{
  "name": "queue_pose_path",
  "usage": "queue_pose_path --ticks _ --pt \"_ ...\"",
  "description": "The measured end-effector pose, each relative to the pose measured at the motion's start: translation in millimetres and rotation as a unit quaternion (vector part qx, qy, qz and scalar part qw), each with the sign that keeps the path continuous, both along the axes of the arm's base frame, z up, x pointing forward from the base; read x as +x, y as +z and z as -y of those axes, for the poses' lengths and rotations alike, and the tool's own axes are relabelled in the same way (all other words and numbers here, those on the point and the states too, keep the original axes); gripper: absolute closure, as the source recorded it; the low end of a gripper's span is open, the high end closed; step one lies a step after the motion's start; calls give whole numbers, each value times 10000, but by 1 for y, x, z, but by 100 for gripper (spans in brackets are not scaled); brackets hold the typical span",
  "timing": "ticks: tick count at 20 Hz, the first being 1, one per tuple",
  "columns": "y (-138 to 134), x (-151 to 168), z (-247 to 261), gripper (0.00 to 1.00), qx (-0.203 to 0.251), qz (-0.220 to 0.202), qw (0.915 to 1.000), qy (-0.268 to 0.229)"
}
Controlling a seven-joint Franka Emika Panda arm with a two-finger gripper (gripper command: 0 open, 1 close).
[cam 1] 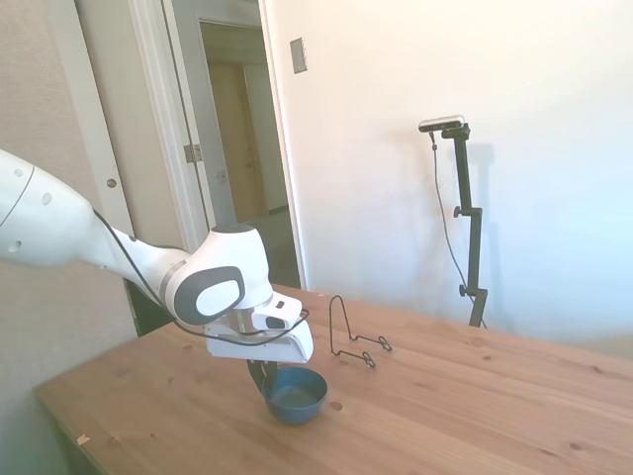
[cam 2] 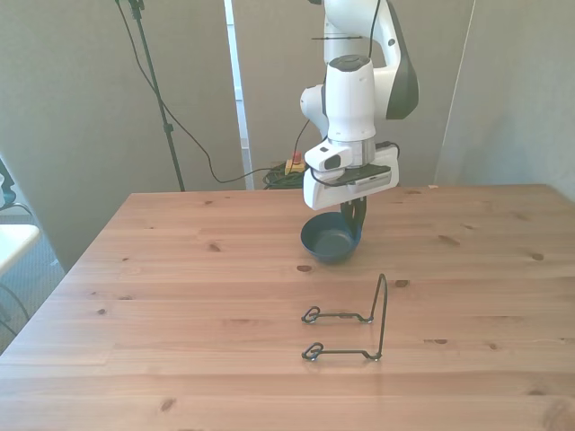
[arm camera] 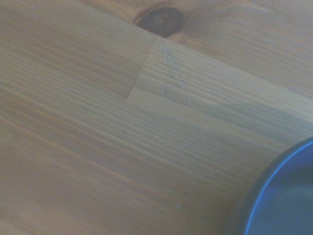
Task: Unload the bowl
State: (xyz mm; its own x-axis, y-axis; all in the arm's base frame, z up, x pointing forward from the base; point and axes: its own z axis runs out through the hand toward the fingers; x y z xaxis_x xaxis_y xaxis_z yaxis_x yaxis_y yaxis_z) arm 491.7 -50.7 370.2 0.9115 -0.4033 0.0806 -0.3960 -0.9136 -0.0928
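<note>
The small blue bowl [cam 1: 300, 393] [cam 2: 328, 241] sits low at the wooden table, near its middle, slightly tilted. My gripper [cam 1: 263, 376] [cam 2: 355, 218] reaches down from directly above and is shut on the bowl's rim, on the side toward the arm. Whether the bowl's base rests fully on the wood is unclear. In the wrist view only a dark blue arc of the bowl [arm camera: 286, 198] shows beside bare table planks.
A thin black wire stand [cam 1: 353, 338] [cam 2: 357, 329] stands empty on the table [cam 2: 180, 296], a short way from the bowl on the side away from the robot's base. A dark knot [arm camera: 160, 20] marks the wood.
</note>
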Motion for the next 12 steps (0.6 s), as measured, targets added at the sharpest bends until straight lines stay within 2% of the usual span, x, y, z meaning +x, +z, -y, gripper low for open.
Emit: queue_pose_path --ticks 12 --pt "-8 6 -3 0 6 -78 10000 31"
